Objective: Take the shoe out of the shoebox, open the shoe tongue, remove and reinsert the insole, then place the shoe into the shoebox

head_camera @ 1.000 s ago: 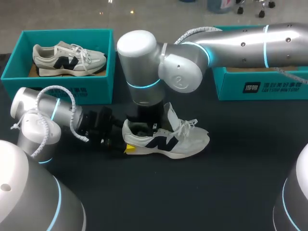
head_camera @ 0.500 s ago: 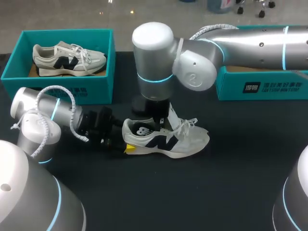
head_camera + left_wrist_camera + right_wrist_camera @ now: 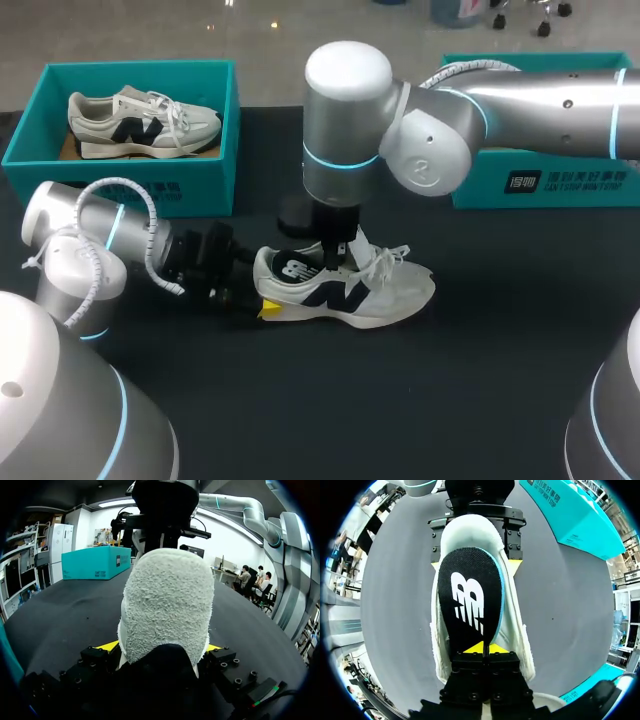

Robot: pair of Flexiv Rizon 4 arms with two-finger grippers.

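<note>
A white sneaker (image 3: pixel 390 290) with a dark side logo lies on the black table, toe to the right. My left gripper (image 3: pixel 262 303) comes in low from the left and is shut on the heel (image 3: pixel 167 605), one yellow tip on each side. The right gripper (image 3: pixel 335 258) points down into the shoe's opening beside the raised tongue. It is shut on nothing, its tips over the black insole (image 3: pixel 470 595) near its middle (image 3: pixel 483 649). The insole's heel end, with a white logo (image 3: pixel 295 268), shows inside the shoe's heel.
A teal shoebox (image 3: pixel 150 185) at the back left holds a second matching sneaker (image 3: pixel 140 120). Another teal box (image 3: pixel 540 180) stands at the back right, behind my right arm. Bare black table lies in front of the shoe.
My right arm has swung to the right above the shoe. The insole's logo end, hidden a second ago, now shows in the heel opening. The left gripper and the shoe have stayed put.
</note>
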